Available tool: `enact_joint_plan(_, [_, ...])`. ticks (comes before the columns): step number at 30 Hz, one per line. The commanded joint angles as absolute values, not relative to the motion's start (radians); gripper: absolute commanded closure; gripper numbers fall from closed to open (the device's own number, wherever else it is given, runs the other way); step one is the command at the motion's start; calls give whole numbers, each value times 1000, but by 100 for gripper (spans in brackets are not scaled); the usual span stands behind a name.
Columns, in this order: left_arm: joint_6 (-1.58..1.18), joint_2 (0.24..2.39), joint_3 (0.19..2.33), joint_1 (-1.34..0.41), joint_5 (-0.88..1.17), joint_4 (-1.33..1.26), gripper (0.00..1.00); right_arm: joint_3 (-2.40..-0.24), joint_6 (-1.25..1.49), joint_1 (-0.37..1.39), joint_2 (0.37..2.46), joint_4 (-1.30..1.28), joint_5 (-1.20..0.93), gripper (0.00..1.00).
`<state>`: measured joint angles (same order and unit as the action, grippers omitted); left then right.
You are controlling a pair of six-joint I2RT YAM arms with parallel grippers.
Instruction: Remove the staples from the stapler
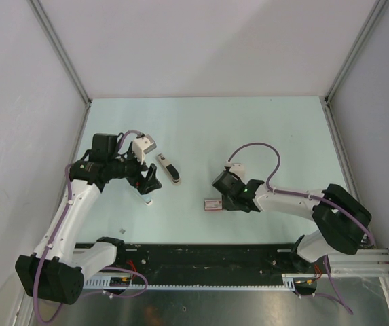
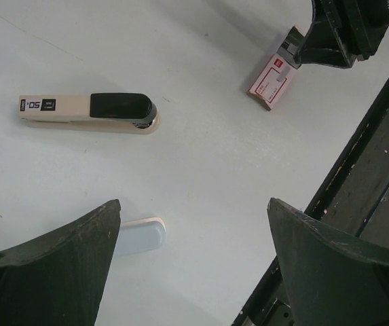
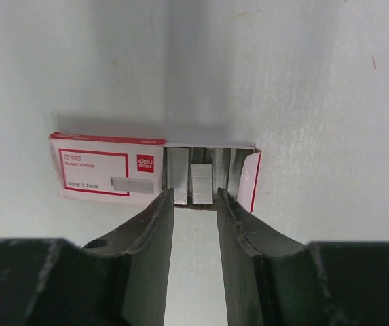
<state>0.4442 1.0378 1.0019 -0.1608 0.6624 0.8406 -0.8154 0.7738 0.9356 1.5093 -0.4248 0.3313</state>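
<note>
A small pale-blue oblong lies flat on the table just beside my left finger, which partly hides it. It also shows in the top view [image 1: 149, 202]. My left gripper [image 2: 194, 204] hangs above the table, wide open and empty, and also shows in the top view [image 1: 148, 183]. My right gripper [image 3: 194, 195] is low at the open end of the red, white and grey box [image 3: 106, 170]. Its fingers stand slightly apart. A short silvery strip of staples [image 3: 202, 183] lies in the box mouth between the fingertips, touching neither.
A beige and black stapler [image 2: 89, 112] lies on the table past the left gripper, also in the top view [image 1: 169, 170]. More staple strips [image 3: 178, 175] fill the box. A tiny grey bit [image 1: 123, 231] lies near the black front rail [image 1: 208, 258].
</note>
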Motion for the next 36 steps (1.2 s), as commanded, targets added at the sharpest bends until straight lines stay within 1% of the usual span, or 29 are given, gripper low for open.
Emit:
enact_joint_plan(1, [448, 1020, 1006, -154, 712, 846, 6, -819, 768, 931, 1426, -409, 335, 66])
enact_joint_plan(7, [468, 1049, 1005, -165, 720, 845, 7, -856, 745, 909, 1336, -426, 317, 76])
enact_joint_plan(12, [520, 1119, 1003, -260, 668, 842, 12, -864, 717, 807, 1299, -485, 306, 81])
enact_joint_plan(17, [563, 1225, 998, -392, 579, 796, 14, -780, 696, 690, 1286, -447, 201, 81])
enact_joint_plan(27, [596, 1507, 1028, -608, 409, 637, 13, -524, 757, 496, 1290, -133, -206, 80])
enact_joint_plan(32, [606, 1610, 1041, -681, 324, 580, 13, -450, 802, 442, 1322, 0, -320, 80])
enact_joint_plan(36, [604, 1660, 1060, -710, 282, 547, 13, -404, 824, 410, 1331, 73, -371, 79])
